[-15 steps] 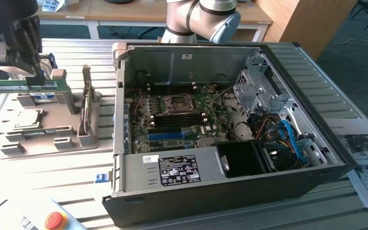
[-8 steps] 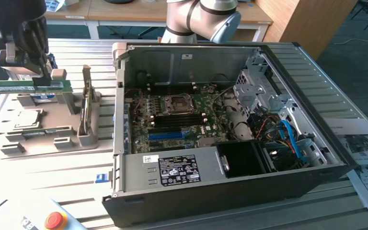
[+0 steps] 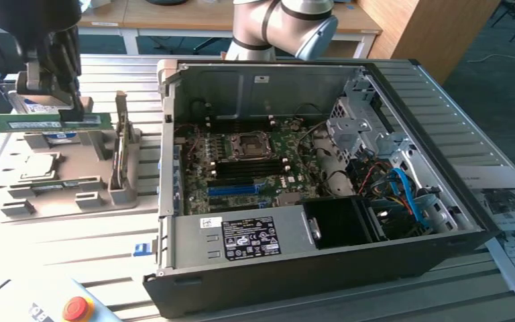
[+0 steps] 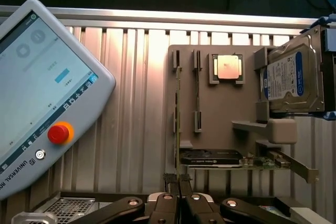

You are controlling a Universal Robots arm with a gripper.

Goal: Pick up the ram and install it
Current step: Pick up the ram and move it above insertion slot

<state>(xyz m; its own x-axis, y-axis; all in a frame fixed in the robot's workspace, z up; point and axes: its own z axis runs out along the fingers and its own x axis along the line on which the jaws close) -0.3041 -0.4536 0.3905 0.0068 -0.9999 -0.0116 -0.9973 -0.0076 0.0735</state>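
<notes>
At exterior view's left, above grey holder (image 3: 78,194): tool (image 3: 53,107) clamped on ram (image 3: 47,123), board level beneath it, well apart from computer case (image 3: 329,261).

table: slatted metal table (image 4: 131,108) | fixture: grey holder (image 4: 226,108) carries a square silver processor (image 4: 228,68), hard drive (image 4: 291,80) on edge, graphics card (image 4: 210,157) | pendant: teach pendant (image 4: 47,87), screen lit, red button (image 4: 59,132) | case: open computer case (image 3: 329,275) on its side, motherboard (image 3: 249,168) exposed, blue cables (image 3: 405,191) | papers (image 3: 508,208) at the exterior view's right
</notes>
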